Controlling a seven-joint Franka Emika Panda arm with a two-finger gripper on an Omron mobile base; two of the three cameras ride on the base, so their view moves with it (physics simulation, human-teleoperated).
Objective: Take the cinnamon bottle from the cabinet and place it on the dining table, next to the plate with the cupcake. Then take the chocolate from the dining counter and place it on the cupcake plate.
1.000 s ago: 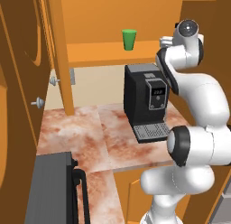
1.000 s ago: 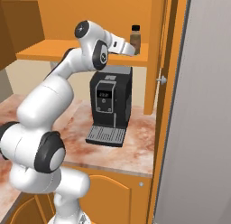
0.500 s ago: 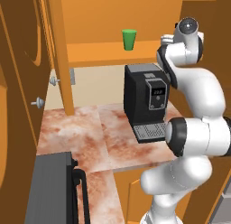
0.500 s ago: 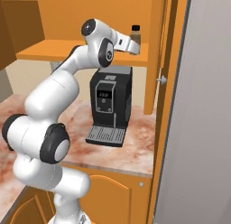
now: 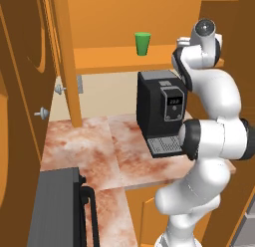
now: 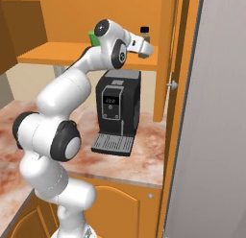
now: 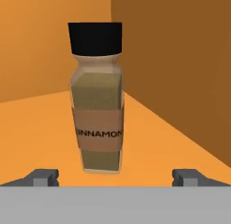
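Note:
The cinnamon bottle [image 7: 98, 101] stands upright on the shelf of the orange cabinet [image 5: 109, 58], in its right corner near the side wall. It is clear, with brown powder, a black cap and a label. My gripper [image 7: 117, 178] is open right in front of the bottle's base, and one fingertip [image 7: 43, 176] shows on each side, not touching it. From the right base view the bottle [image 6: 144, 33] peeks out just behind the gripper [image 6: 148, 50] at shelf height. The dining table, plate, cupcake and chocolate are out of view.
A green cup [image 5: 142, 43] stands further left on the same shelf. A black coffee machine [image 5: 167, 111] sits on the marbled counter [image 5: 84, 146] under the shelf. Open cabinet doors [image 6: 180, 88] flank the arm. A dark stove [image 5: 55, 206] is at the lower left.
The arm has stretched further forward, bringing the hand closer to the bottle on the shelf. The jaws have stayed open.

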